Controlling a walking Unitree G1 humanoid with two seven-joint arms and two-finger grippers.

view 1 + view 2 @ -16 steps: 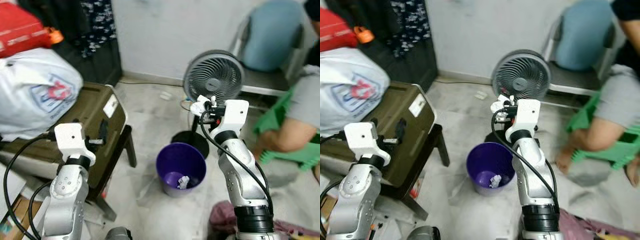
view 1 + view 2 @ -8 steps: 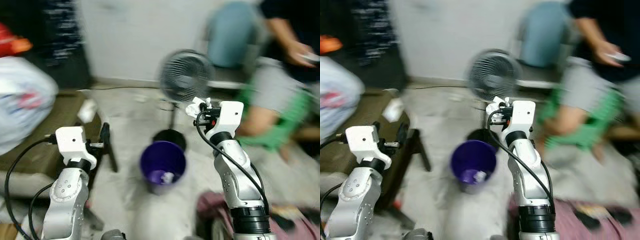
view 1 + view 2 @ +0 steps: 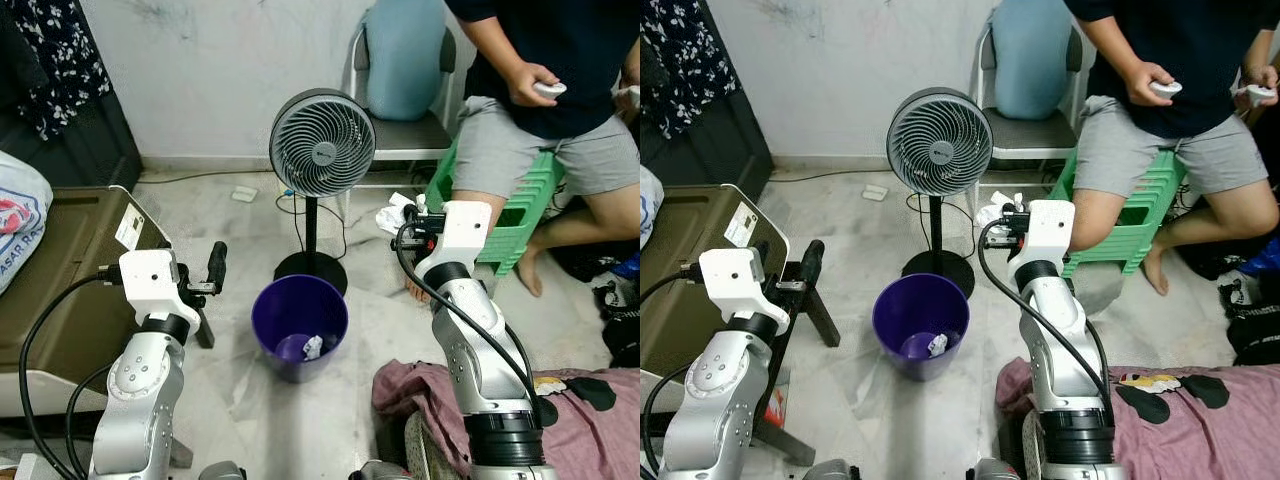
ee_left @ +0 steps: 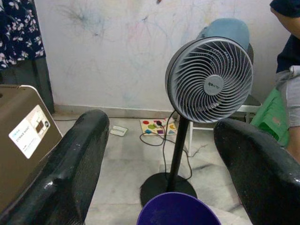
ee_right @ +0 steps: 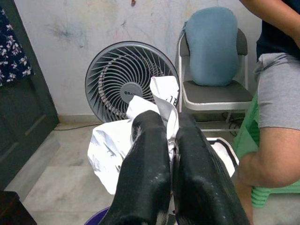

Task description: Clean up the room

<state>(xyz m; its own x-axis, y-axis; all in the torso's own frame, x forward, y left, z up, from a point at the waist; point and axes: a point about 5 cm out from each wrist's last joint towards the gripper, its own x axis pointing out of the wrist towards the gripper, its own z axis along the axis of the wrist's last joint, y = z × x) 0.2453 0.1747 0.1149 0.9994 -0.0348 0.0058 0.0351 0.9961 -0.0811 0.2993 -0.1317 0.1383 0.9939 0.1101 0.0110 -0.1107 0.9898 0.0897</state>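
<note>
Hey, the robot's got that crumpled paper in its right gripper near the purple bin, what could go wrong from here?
1. The right gripper holds the crumpled paper up beside the fan, off to one side of the purple bin. Released here, it would likely miss.
2. The fan's cord trails on the floor by the bin and might snag a step.
3. A person's leg is near the right arm, so a swing risks contact.

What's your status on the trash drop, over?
Right end effector shut on crumpled paper, raised right of purple bin. Left end effector open, empty. Standing fan just behind bin; person seated beyond.
</note>
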